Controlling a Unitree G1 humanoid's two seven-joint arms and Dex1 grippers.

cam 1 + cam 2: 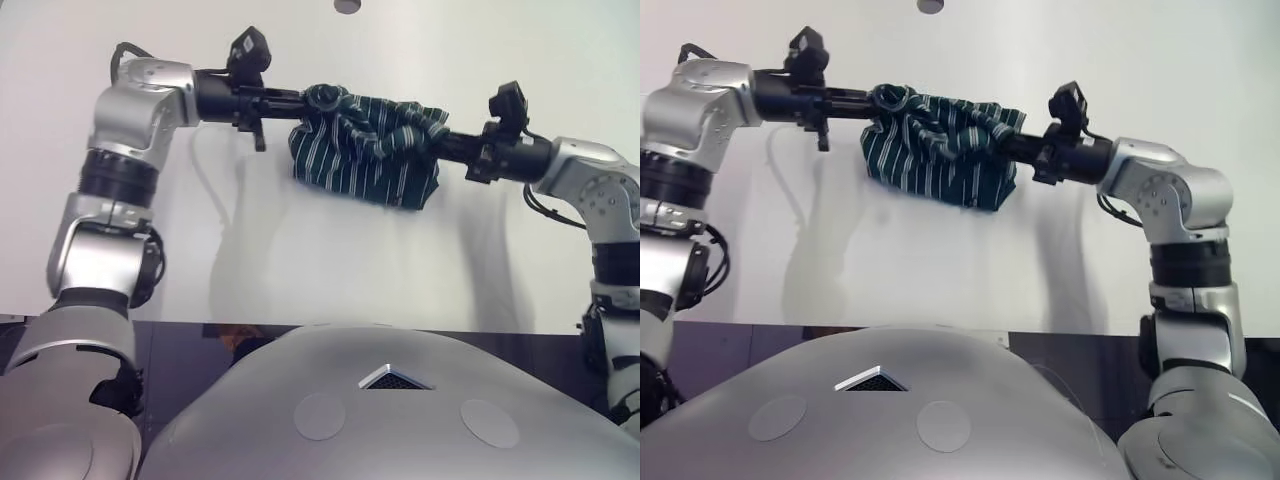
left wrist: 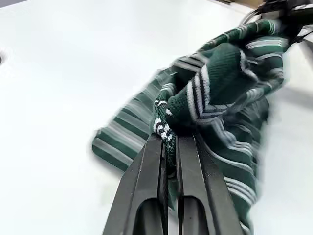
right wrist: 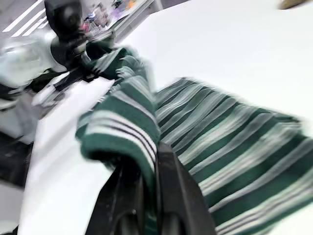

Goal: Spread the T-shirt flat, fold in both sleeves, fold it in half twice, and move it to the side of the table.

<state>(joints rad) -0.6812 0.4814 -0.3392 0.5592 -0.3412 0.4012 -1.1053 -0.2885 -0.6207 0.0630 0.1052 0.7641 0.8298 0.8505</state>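
A dark green T-shirt with thin white stripes hangs bunched between my two grippers above the white table. My left gripper is shut on the shirt's left end, and the cloth is pinched between its black fingers. My right gripper is shut on the shirt's right end, where a fold of the fabric wraps over its fingers. The lower part of the shirt droops down toward the tabletop.
The white table spreads wide on all sides of the shirt. A small round dark object sits at the table's far edge. The table's near edge runs just ahead of my body.
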